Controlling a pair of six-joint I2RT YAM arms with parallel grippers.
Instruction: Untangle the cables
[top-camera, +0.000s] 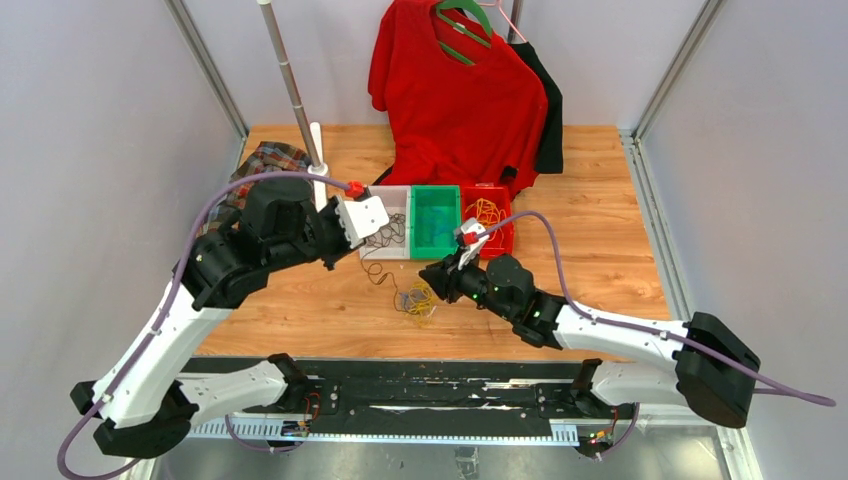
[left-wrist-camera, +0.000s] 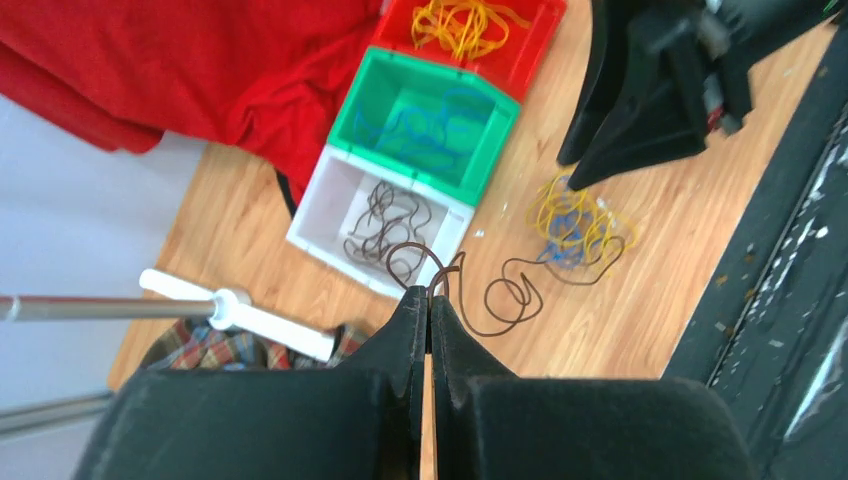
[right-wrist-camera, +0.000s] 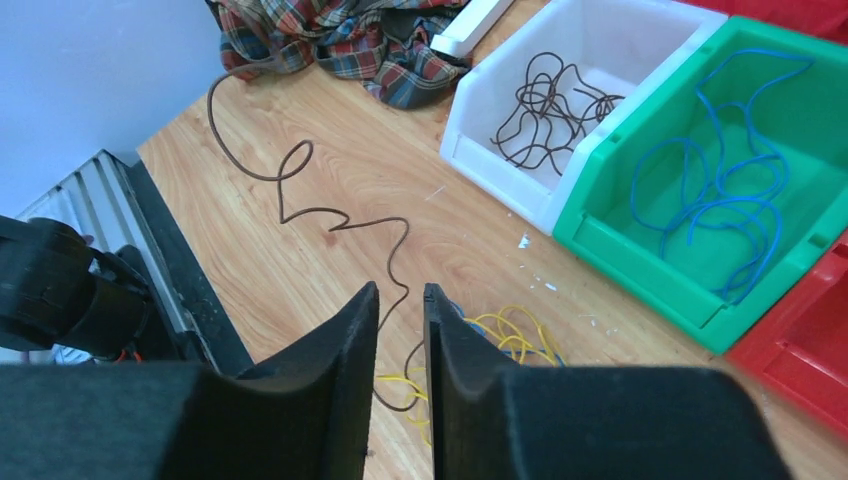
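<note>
Clearly, brown cable (left-wrist-camera: 466, 300) trails from left hand (left-wrist-camera: 429, 293).

Pale grey wall panels (top-camera: 90, 120) close in the left, right and far sides, with aluminium posts (top-camera: 205, 65) at the far corners of the tabletop (top-camera: 620, 190). Its surface is light wood-grain, evenly lit, a black strip (top-camera: 430, 385) along its near edge. A metal pole (top-camera: 285, 70) rises near the far-left corner.

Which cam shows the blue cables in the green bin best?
Right wrist: the blue cables lie close and sharp, loops distinct against the green bin. Left wrist shows them fainter and blurred. Top external shows only the bin, cables too small to tell.
</note>
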